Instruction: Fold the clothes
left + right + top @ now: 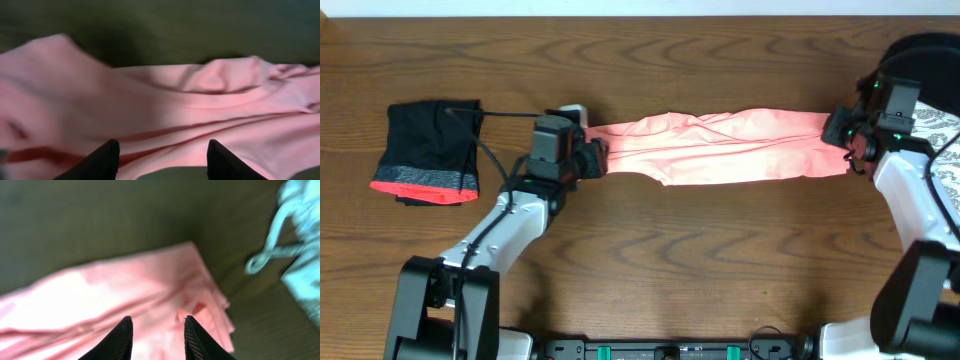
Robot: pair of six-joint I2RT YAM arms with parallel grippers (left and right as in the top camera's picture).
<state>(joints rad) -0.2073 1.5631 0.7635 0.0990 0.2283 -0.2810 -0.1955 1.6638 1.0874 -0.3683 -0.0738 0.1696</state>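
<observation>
under left gripper (595, 158) and right gripper (842, 135) — ends of pink garment (720, 145)

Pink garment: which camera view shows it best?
Overhead. It shows the whole pink garment, a long wrinkled band on the table between the left gripper and right gripper. Left wrist shows only one rumpled end up close; right wrist shows the opposite end, its edges layered.

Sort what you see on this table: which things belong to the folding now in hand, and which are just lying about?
In hand:
- salmon-pink garment, spread out between the two arms
- left gripper and right gripper, one at each end of it

Lying about (clothes too, but untouched):
- black garment with red-grey band, far left
- white printed garment, right edge
</observation>
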